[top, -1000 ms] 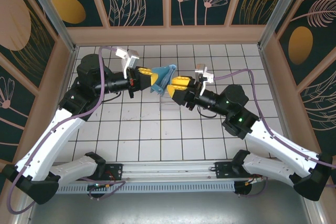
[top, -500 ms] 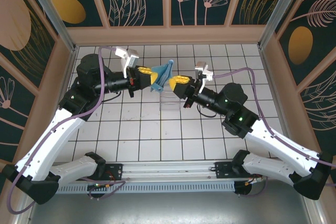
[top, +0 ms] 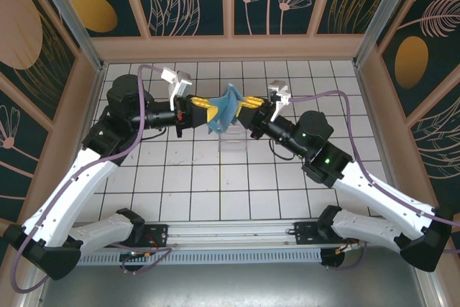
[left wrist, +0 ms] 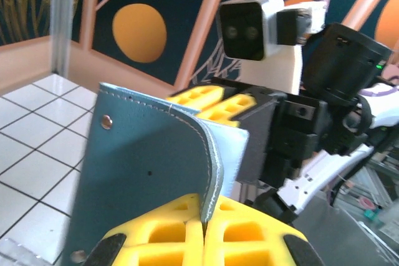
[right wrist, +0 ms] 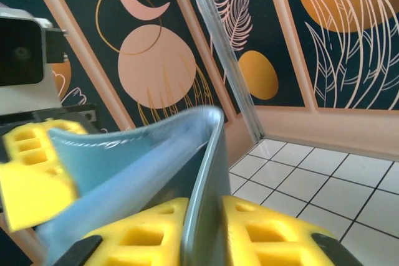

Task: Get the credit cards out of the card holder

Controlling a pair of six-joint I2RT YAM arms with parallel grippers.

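The card holder point(top: 226, 106) hangs in the air between the two pairs of fingers, high over the worktop point(top: 208, 177), and a clear box point(top: 232, 139) stands directly below the fingers. The left fingers point(left wrist: 204, 232) are pressed fully together on the edge of one flap, so this side looks secure. The right fingers point(right wrist: 202, 228) stand narrow around the other flap, which runs up between them, but I cannot tell if they really pinch it or only lie beside it. This seems to me the first danger: if the right fingers pull away to spread the card holder while their hold is loose, the soft flap can slip out and the holder would hang from the left fingers alone. The second danger is the opposite one: if both pairs pull apart too strongly, the soft material can jerk out of the left fingers and fall. I cannot see the credit cards; if they are inside, they are hidden in the slots between the flaps. If the holder opens with its mouth downward, a card could slide out without control and land beside the clear box, or jam in a tight slot.
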